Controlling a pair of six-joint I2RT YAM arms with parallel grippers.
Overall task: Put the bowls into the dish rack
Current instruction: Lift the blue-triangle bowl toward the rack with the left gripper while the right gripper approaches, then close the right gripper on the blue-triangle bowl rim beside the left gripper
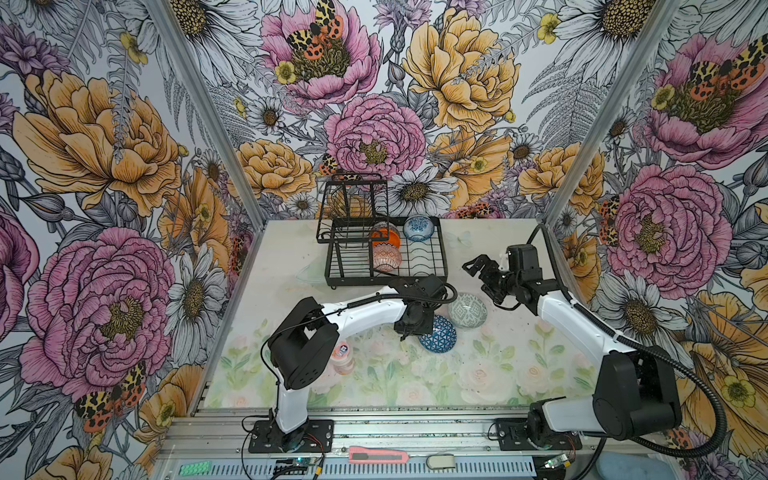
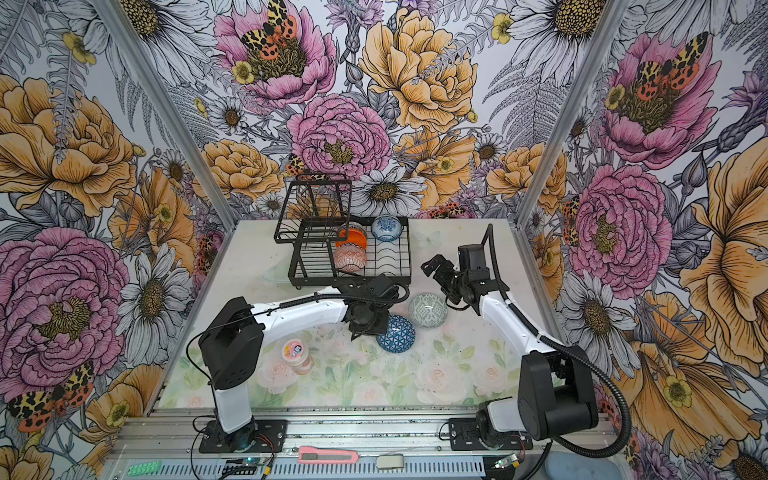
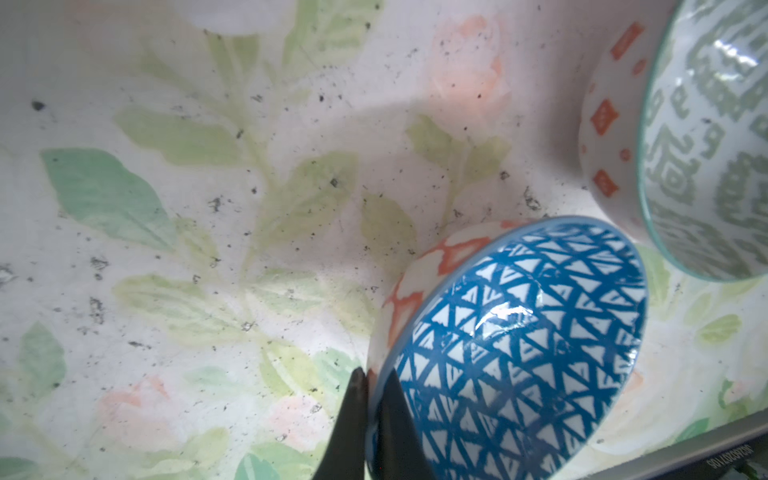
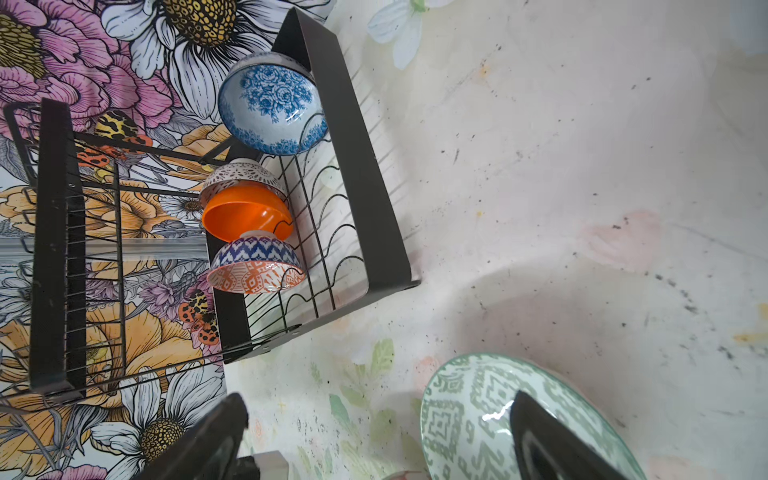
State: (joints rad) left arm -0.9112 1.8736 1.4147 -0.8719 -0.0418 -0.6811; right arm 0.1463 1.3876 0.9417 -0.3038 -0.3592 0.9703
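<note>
Grey-green bowl (image 3: 706, 137) cropped by edge, pink jar (image 1: 345, 359) partly behind left arm (image 1: 365, 309) (lid blurry)

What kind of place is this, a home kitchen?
Probably a robot test booth, not a kitchen: printed flower panels on aluminium posts wall in a table, two robot arms are bolted to a metal rail, and the dish rack looks like a prop.

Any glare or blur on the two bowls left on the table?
Left wrist view: a glare streak inside the blue triangle bowl; the grey-green bowl is soft, with glints. Right wrist view: one glint on that bowl; the dish rack is sharp.
</note>
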